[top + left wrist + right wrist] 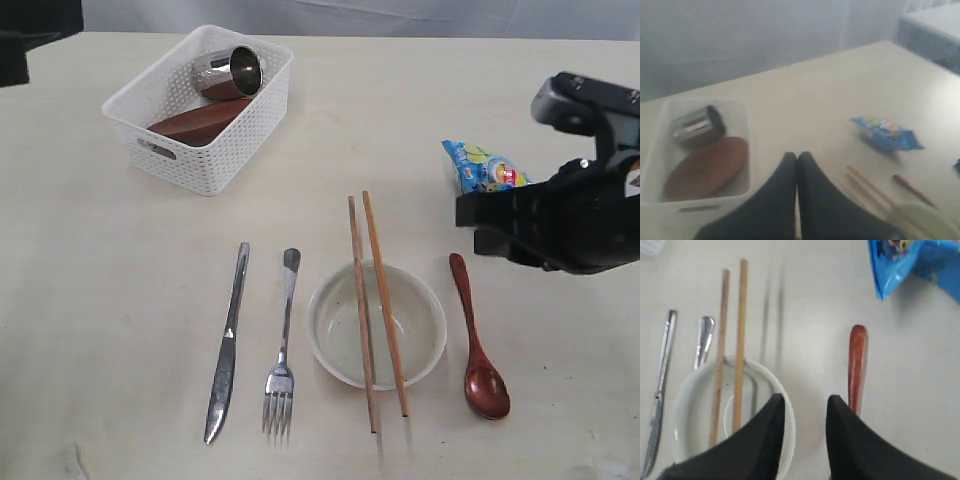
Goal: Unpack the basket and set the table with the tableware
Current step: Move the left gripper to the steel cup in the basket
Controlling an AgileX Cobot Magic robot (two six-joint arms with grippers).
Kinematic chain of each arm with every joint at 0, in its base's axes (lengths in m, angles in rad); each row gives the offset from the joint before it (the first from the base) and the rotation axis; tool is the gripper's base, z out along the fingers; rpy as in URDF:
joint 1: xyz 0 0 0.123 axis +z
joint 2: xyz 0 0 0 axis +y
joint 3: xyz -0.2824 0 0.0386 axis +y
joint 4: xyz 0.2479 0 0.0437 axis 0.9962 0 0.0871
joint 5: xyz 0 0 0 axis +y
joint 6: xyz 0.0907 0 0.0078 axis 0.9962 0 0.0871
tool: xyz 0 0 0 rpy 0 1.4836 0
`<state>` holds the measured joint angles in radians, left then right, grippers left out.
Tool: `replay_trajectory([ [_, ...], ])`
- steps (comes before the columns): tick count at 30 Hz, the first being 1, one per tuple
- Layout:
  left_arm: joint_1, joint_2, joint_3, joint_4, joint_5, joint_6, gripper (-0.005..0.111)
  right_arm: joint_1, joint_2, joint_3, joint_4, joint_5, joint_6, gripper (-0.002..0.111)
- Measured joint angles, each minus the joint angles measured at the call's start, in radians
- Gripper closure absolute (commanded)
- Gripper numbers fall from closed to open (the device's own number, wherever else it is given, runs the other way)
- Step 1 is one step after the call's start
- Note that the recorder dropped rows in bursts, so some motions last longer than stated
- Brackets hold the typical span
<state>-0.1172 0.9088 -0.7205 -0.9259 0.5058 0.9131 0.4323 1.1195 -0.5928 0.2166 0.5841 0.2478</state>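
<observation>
Hard to see: the left wrist view is blurring everything. A dark block is being cut off at the far-left corner of the exterior view, and it is my left gripper. The right arm is covering part of the blue crinkly snack bag [483, 167].
Basket: the white perforated plastic basket [175, 150] is sitting far left on the pale beige table [100, 300]. It is holding a steel cup [230, 72] lying on its side and a brown round saucer [195, 125] leaning below it.
Bowl: the cream round bowl [335, 335] is sitting near centre, with two wooden chopsticks [384, 300] lying across its rim.
Flatware: the steel knife [228, 340] and steel fork [284, 340] are lying side by side left of the bowl. The dark red-brown wooden spoon [486, 388] is lying just right of it.
Left gripper [797, 162]: it is showing in its wrist view and partly in the exterior view, fingers pressing together on nothing. The basket is lying beyond its tips, apart from them.
Right gripper [805, 402]: its fingers are standing apart with nothing between them. It is hovering above the gap between bowl and spoon.
</observation>
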Motion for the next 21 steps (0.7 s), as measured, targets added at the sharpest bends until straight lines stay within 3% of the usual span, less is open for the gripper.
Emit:
replay_trajectory([
  [5, 0.000, 0.246, -0.131, 0.274, 0.020, -0.054, 0.107, 0.000, -0.102, -0.036, -0.002, 0.078, -0.014, 0.079],
  [9, 0.000, 0.432, -0.286, 0.338, 0.113, -0.074, 0.106, 0.000, -0.130, -0.039, -0.019, 0.093, -0.023, 0.079],
  [13, 0.000, 0.577, -0.439, 0.355, 0.173, -0.123, 0.092, 0.000, -0.130, -0.039, -0.021, 0.106, -0.025, 0.079],
  [16, 0.000, 0.696, -0.581, 0.428, 0.236, -0.306, 0.076, 0.000, -0.130, -0.039, -0.025, 0.113, -0.027, 0.079],
  [21, -0.048, 0.868, -0.796, 0.576, 0.293, -0.529, 0.064, 0.000, -0.130, -0.039, -0.029, 0.117, -0.030, 0.079],
])
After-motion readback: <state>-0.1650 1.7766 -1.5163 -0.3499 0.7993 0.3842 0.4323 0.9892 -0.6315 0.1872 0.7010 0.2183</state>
